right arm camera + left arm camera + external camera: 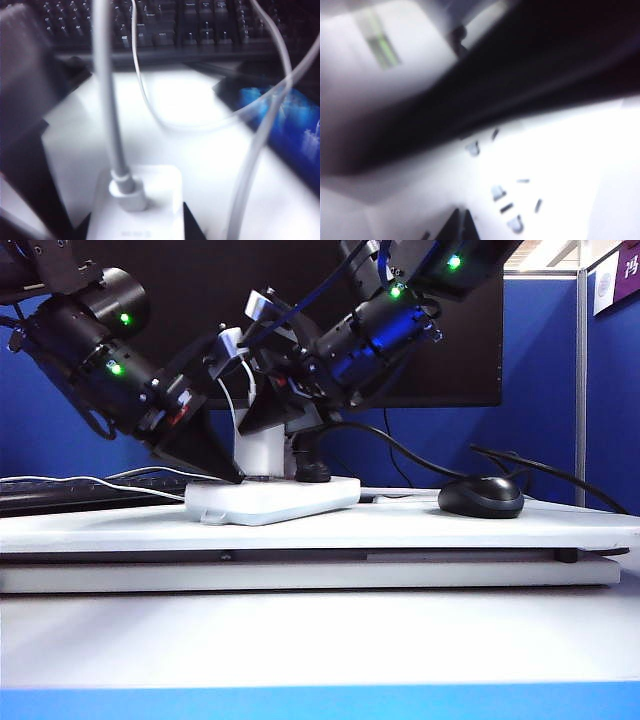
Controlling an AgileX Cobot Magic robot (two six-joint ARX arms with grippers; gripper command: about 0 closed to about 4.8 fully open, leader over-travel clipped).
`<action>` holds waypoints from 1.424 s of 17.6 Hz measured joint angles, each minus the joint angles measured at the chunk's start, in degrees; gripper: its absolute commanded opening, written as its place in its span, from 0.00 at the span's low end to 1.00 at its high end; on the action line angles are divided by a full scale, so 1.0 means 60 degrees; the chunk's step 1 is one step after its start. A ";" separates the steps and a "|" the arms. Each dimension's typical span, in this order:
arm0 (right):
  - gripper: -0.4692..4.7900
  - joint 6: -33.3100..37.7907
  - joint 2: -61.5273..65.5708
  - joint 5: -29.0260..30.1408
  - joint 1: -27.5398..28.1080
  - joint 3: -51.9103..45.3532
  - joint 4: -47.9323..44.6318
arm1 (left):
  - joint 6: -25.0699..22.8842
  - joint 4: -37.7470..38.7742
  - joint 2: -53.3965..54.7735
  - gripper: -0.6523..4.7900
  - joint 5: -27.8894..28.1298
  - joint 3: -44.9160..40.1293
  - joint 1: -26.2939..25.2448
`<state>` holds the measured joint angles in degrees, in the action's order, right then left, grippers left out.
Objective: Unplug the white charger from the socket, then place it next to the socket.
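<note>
The white charger [260,452] stands upright on the socket [280,500], a long white strip on the white board. My right gripper [268,428] comes in from the right and is shut on the charger's sides. In the right wrist view the white charger [157,217] sits between my right gripper's [137,227] two black fingertips, and its thin cable [107,115] rises from the top end. My left gripper [230,475] is shut, its tip pressed onto the socket's left part. The blurred left wrist view shows the joined fingertips [456,227] on the socket's face [560,165], near its slot holes.
A black round plug [312,472] sits in the socket just right of the charger, its cable trailing right. A black mouse [481,497] lies on the board's right side. A black keyboard [190,25] lies behind. Loose white cables [270,125] loop beside the charger.
</note>
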<state>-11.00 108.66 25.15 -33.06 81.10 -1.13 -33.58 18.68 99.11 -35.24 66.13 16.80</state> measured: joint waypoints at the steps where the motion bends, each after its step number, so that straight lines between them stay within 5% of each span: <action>1: 0.09 -0.0058 -0.0164 0.0051 -0.0018 0.0098 -0.0433 | -0.0007 -0.0011 0.0040 0.11 -0.0102 0.0007 -0.0015; 20: 0.09 0.0040 -0.0368 -0.0189 0.0379 0.0193 0.0463 | 0.0645 -0.0670 -0.0350 0.11 -0.0492 0.0317 -0.0011; 25: 0.09 0.0047 -0.0849 -0.0182 0.0525 0.0178 0.0816 | 0.1031 -0.0973 -0.1056 0.11 0.0062 0.0750 -0.0055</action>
<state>-10.72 103.57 24.05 -29.91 82.17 3.77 -27.40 12.84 92.77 -34.87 70.63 16.47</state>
